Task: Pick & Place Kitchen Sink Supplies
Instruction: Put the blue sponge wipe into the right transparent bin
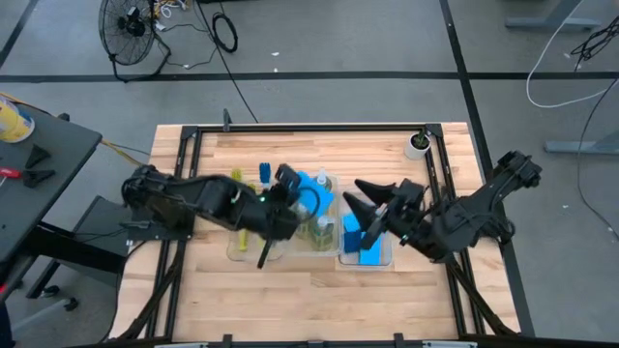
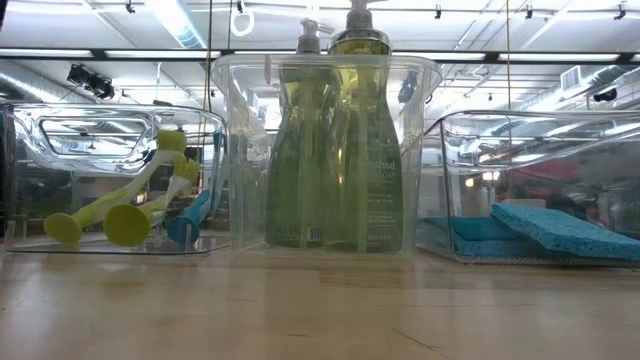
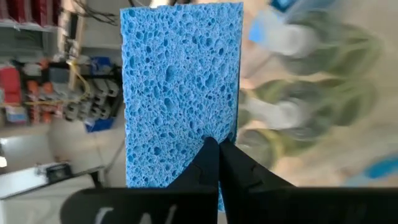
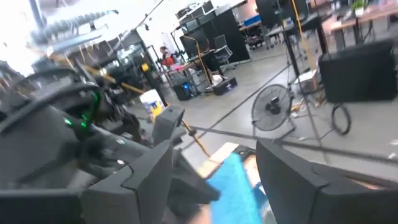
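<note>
Wooden tabletop carries three clear plastic trays side by side: the left tray holds two yellow-green dish brushes and a blue brush, the middle tray holds the soap pump bottles, and the right tray holds flat blue sponges. Above the middle tray, the left gripper is clamped tight on a blue sponge held in the air. Beside it, the right gripper hangs with fingers spread, empty.
</note>
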